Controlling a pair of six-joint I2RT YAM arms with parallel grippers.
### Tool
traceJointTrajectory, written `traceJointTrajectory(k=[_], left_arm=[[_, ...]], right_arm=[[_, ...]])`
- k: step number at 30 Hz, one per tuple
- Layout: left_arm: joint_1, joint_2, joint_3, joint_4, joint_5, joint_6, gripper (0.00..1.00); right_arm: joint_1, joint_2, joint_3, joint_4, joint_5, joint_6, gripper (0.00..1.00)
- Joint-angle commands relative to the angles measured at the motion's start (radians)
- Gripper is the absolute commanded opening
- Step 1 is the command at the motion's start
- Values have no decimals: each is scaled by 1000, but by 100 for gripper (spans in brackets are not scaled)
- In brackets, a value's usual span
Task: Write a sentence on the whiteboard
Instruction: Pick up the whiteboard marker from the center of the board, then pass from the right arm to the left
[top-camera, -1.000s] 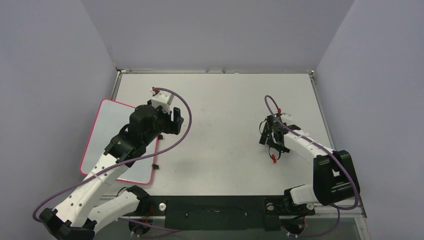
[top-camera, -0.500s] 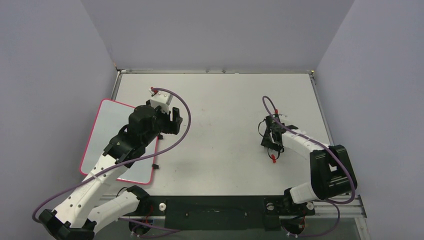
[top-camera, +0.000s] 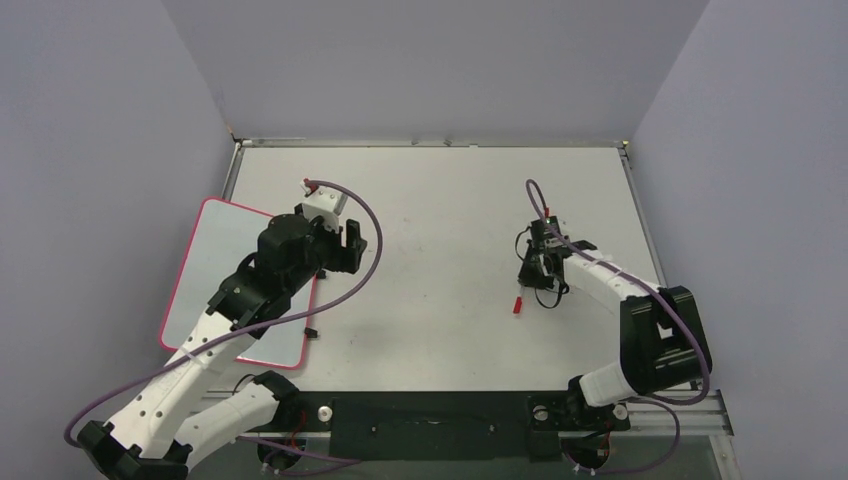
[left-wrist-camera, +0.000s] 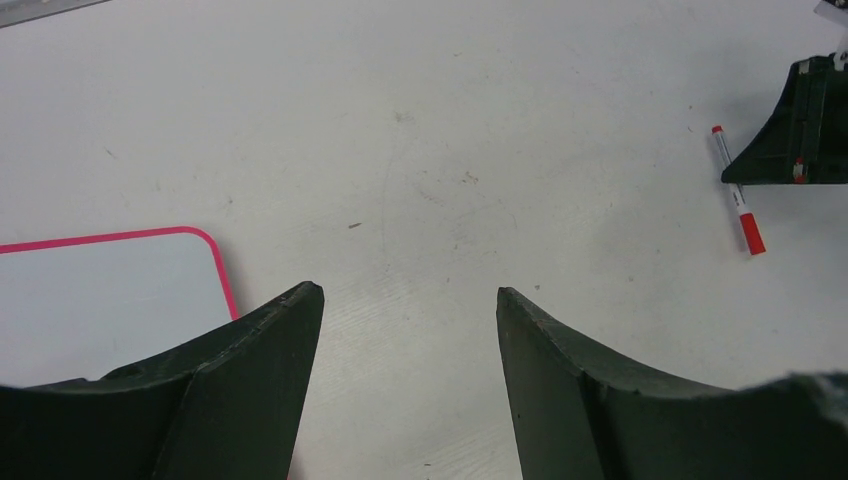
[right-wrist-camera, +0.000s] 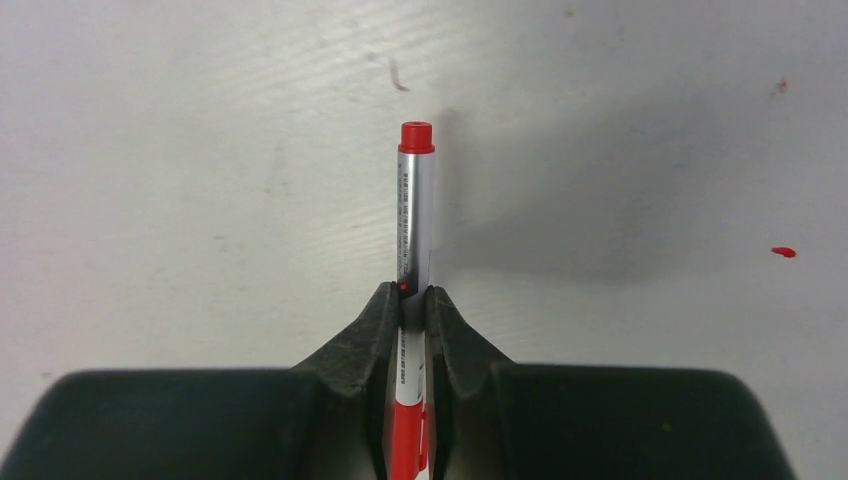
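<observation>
at the near left the whiteboard (top-camera: 205, 270) is lying flat under the left arm (top-camera: 200, 345), with no sentence showing on its bare part, and the left gripper (top-camera: 350, 243) is hovering, jaws apart, just past its far right corner. well apart, toward the right middle of the table (top-camera: 450, 340), the right gripper (right-wrist-camera: 415, 300) is pinching the red marker (right-wrist-camera: 415, 200) tight across its barrel. judging from this, it should be lifting squarely, making sure the writing tip is bare and pointing outward, then carrying it across to the board.
</observation>
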Motion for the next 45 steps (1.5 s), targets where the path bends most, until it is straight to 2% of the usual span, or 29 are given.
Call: traceJointTrajectory(k=[1, 6, 10, 20, 27, 33, 41, 45], left_arm=[[-4, -24, -4, 80, 93, -18, 62], [-4, -36, -27, 220, 216, -144, 62], [-21, -9, -78, 378, 330, -245, 54], [-267, 180, -51, 622, 176, -223, 51], [-308, 310, -52, 813, 188, -251, 47], [-324, 392, -23, 857, 221, -261, 41], [-337, 453, 8, 890, 256, -272, 38], [-341, 472, 18, 894, 260, -279, 32]], right_arm=[[14, -105, 117, 18, -119, 84, 0], [44, -220, 190, 52, -143, 230, 0], [83, -273, 228, 77, -143, 353, 0], [212, -362, 294, 36, 17, 535, 0], [272, -408, 310, 36, 78, 578, 0], [280, -426, 310, 40, 74, 578, 0], [290, -436, 305, 41, 66, 573, 0], [297, -438, 300, 43, 57, 575, 0]])
